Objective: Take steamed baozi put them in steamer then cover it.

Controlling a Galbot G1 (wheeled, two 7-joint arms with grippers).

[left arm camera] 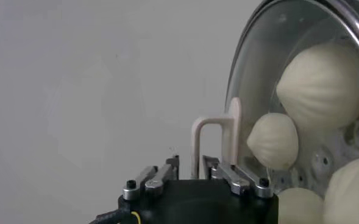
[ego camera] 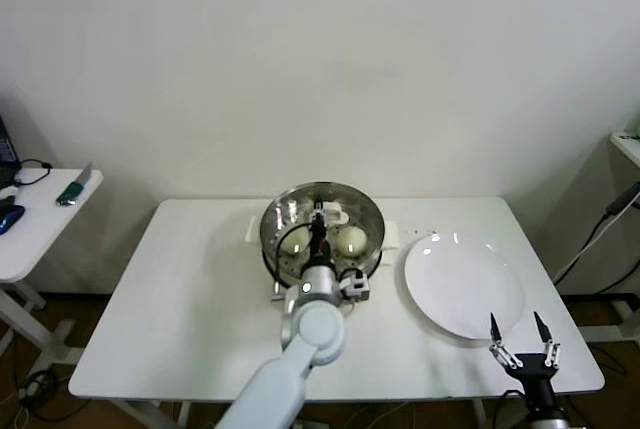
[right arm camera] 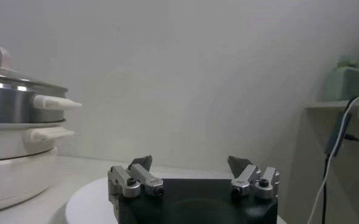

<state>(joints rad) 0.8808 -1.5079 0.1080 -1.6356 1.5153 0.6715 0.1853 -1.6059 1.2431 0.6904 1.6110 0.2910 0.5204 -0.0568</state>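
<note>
The steamer [ego camera: 322, 232] stands at the table's back centre on its white pot base [right arm camera: 14, 164]. The clear glass cover [ego camera: 300, 211] lies on it. Several baozi sit under the glass; two show in the head view [ego camera: 296, 241] and more in the left wrist view [left arm camera: 322, 85]. My left gripper [ego camera: 318, 241] is over the cover's middle. Its fingers [left arm camera: 167, 173] stand open on either side of the whitish handle [left arm camera: 213, 131], with a gap on one side. My right gripper [ego camera: 523, 334] is open and empty at the white plate's [ego camera: 455, 284] front edge.
The steamer's side handles [right arm camera: 54, 102] stick out to the left and right. A small side table [ego camera: 40, 214] with tools stands at the left. A cable [ego camera: 600, 229] and a shelf are at the right. The table's front edge is near my right gripper.
</note>
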